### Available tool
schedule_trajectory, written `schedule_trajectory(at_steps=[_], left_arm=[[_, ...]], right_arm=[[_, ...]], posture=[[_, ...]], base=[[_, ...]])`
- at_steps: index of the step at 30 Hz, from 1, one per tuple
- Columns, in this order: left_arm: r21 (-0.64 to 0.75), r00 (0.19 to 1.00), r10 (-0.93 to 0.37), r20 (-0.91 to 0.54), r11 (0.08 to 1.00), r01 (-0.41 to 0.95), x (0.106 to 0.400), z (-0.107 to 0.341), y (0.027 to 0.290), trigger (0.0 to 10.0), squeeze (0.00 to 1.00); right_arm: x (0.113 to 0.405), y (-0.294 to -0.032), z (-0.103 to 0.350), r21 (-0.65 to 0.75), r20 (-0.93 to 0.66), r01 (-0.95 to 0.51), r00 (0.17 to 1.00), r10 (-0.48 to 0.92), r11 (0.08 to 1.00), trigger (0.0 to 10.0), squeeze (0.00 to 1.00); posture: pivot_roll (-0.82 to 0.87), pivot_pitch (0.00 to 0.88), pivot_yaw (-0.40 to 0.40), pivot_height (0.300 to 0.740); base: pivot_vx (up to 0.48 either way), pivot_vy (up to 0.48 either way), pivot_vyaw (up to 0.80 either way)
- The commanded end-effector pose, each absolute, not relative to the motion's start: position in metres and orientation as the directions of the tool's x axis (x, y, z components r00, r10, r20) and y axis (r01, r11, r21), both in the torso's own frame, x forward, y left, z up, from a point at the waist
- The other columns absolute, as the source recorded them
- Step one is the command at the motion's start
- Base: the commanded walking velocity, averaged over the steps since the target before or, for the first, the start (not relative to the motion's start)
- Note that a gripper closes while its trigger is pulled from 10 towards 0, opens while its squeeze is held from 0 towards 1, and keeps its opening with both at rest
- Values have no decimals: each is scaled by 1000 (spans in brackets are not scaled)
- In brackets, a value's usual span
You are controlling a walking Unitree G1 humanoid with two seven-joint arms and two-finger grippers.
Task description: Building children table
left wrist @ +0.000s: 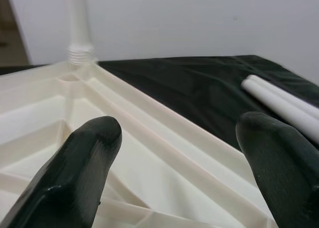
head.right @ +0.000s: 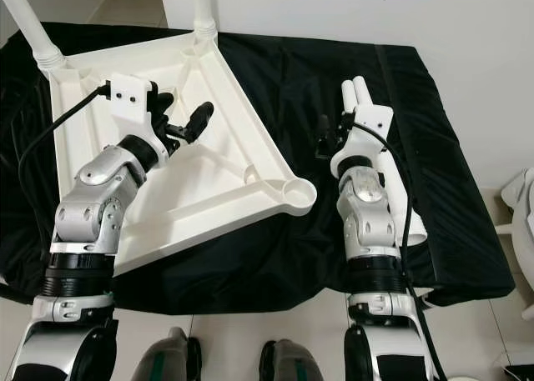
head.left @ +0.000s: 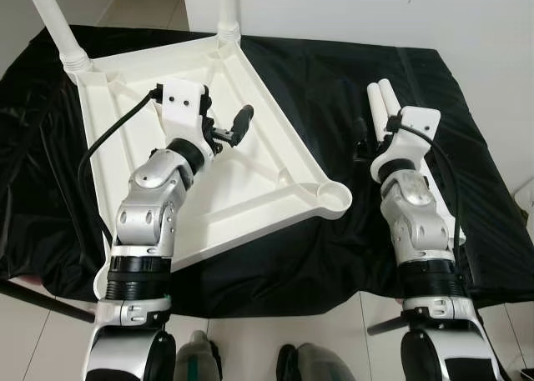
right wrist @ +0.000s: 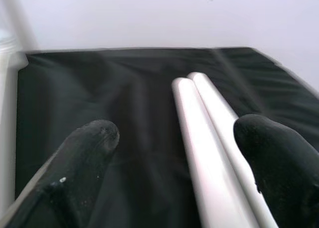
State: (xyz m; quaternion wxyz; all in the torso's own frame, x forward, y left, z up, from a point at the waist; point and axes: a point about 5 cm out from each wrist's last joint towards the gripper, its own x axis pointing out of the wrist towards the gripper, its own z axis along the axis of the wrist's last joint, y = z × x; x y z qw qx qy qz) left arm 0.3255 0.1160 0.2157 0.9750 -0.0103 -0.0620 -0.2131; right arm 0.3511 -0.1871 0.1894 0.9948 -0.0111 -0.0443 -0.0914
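Observation:
The white plastic table top (head.left: 250,177) lies upside down on a black cloth. Two white legs (head.left: 52,18) (head.left: 227,10) stand screwed into its far corners. Its near right corner socket (head.left: 334,198) holds nothing. My left gripper (head.left: 225,118) hovers open over the underside of the top, with nothing between its fingers (left wrist: 84,163). Two loose white legs (head.left: 382,106) lie side by side on the cloth at the right. My right gripper (right wrist: 174,163) is open above their middle, one finger (right wrist: 269,158) over the legs (right wrist: 209,133).
The black cloth (head.left: 334,81) covers a low surface that ends near my body. A white wall runs behind it. A white object (head.right: 521,198) stands off the right edge, and pale floor tiles (head.left: 250,339) lie below.

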Motion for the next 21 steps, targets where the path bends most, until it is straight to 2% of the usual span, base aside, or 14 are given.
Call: schedule_trajectory(at_steps=[1,9,12,14,21], left_arm=[[36,917,-383,115,924,381,324,217,118,10000,0],[74,916,-384,118,923,377,316,212,109,10000,0],[74,916,-384,118,923,377,316,212,109,10000,0],[92,913,-392,113,919,384,312,211,104,10000,0],[94,912,-392,123,919,383,310,213,102,10000,0]], right_arm=[[353,-191,183,-36,33,221,975,-220,975,10000,0],[357,-198,171,9,-126,301,946,-297,954,10000,0],[357,-198,171,9,-126,301,946,-297,954,10000,0],[359,-198,164,34,-217,324,926,-309,946,10000,0],[360,-198,158,69,-314,341,899,-304,938,10000,0]], posture=[[0,52,-21,740],[2,42,-23,740],[2,42,-23,740],[5,36,-25,740],[7,25,-27,740]], base=[[0,0,0],[0,0,0],[0,0,0],[0,0,0],[0,0,0]])
